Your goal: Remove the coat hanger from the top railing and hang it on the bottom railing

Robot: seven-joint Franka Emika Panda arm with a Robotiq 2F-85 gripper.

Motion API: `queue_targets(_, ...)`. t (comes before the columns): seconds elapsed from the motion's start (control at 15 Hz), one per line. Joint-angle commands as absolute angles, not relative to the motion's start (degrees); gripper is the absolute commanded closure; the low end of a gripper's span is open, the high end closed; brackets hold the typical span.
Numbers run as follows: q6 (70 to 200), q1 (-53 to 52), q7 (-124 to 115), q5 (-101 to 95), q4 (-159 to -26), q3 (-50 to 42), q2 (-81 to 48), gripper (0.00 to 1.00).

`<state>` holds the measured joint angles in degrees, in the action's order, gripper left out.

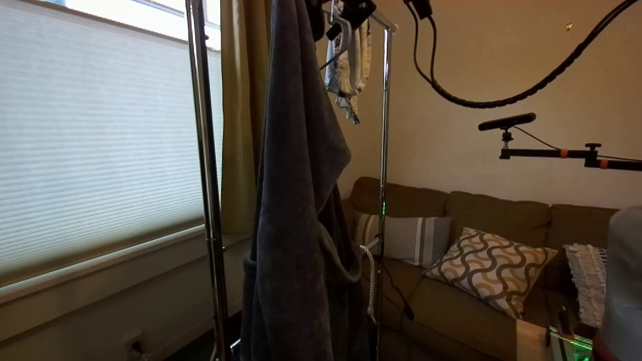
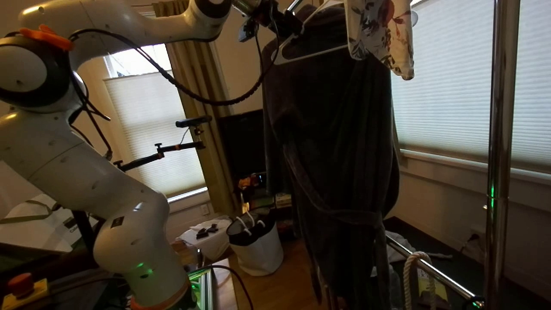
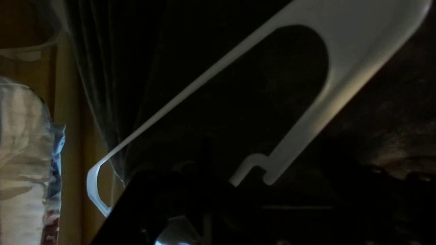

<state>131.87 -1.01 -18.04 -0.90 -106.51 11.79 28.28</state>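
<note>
The white coat hanger (image 2: 316, 53) is in front of the grey robe in an exterior view, one end low at the left. Its pale edge also shows in an exterior view (image 1: 345, 37), and it fills the wrist view (image 3: 340, 68). My black gripper (image 2: 297, 28) is at the hanger's sloping arm; it also shows in an exterior view (image 1: 351, 20). In the wrist view it is nearly black and covers part of that arm; its fingertips cannot be made out. The hanger's hook is hidden. The top railing (image 1: 382, 20) shows only its end. The bottom railing (image 2: 434, 272) runs low past the robe.
The grey robe (image 2: 340, 142) hangs close behind the hanger. A floral garment (image 2: 381, 34) hangs beside it. The rack's chrome poles (image 1: 384, 125) stand on either side. A white rope (image 2: 409, 275) loops over the bottom railing. A couch (image 1: 431, 301) is behind the rack.
</note>
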Motion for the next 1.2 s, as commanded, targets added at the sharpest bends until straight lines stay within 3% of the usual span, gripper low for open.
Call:
queue_targets(0.0,129.71,3.64,-23.99,-9.20,-106.91,15.46,30.80,0.50)
queue_targets(0.4,122.98,7.27,-27.93,-16.62,-107.46,16.52,34.54,0.96)
queue_targets(0.47,121.92,7.40,-27.98,-16.68,-107.44,16.32,34.63,0.99)
queue_targets(1.13,127.44,10.63,-32.69,-22.93,-109.62,17.72,39.15,0.97)
